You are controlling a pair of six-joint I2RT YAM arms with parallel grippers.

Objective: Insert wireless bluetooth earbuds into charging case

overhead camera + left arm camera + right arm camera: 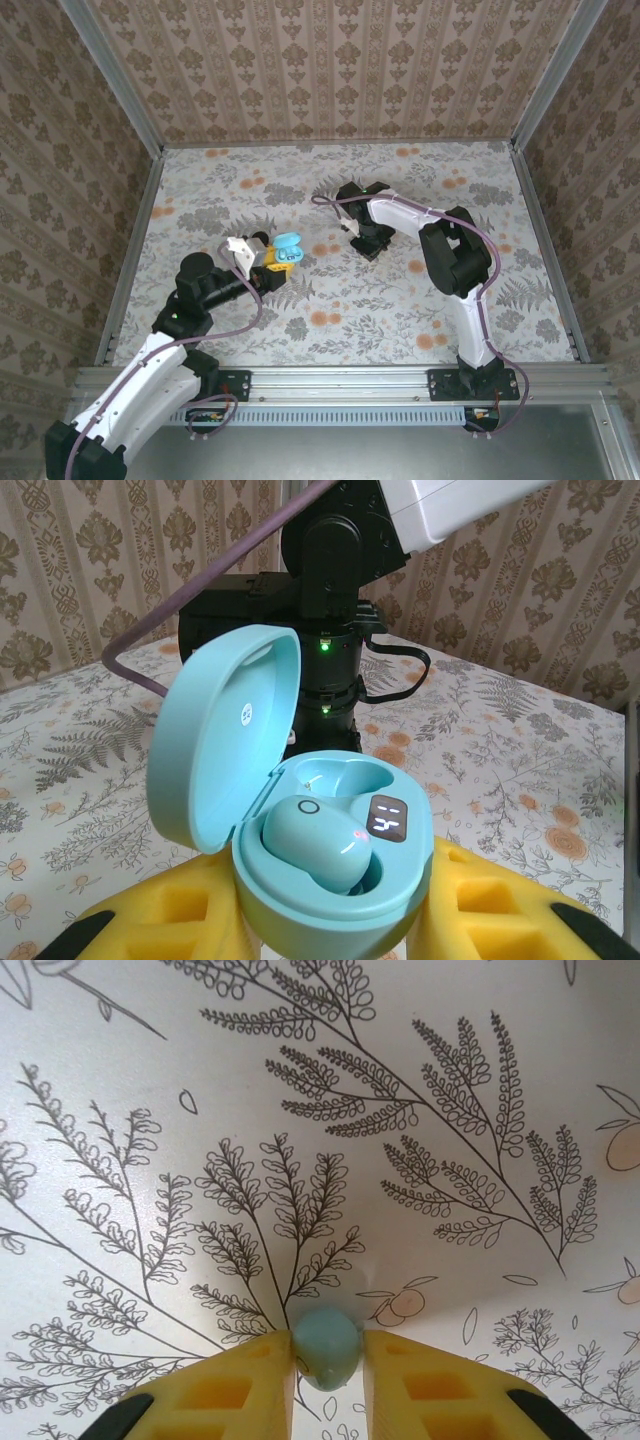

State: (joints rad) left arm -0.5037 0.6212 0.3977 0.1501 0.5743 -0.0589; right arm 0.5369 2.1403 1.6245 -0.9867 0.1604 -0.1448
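Your left tool [335, 912] is clamped on the charging case [330, 925], with its yellow fingers [170, 925] pressed against either side of the lower shell. The case is teal and its lid [215, 750] stands swung up and back on the hinge. Inside, one seated earbud [318, 842], also teal, fills the nearer socket. The far socket [335, 777] beside it is bare. A small display [388, 820] on the case's inner face is lit with pale digits. From the top camera you see this tool [275, 258] and the case [288, 246] left of the desk's middle.

Your right tool [328, 1352] is down at the desk [300, 1110], which is covered in a cloth printed with ferns and orange blossoms. Its two yellow fingertips [245, 1385] are closed on the second teal earbud [326, 1345], one pad touching each side. The bud sits right at the tips, and the printed cloth lies close behind it. You cannot tell from these views whether it rests on the cloth or hangs just clear of it.

In the top view the right tool [365, 243] points down near the desk's centre, to the right of the case and apart from it. The right arm [330, 580] rises behind the open lid in the left wrist view.
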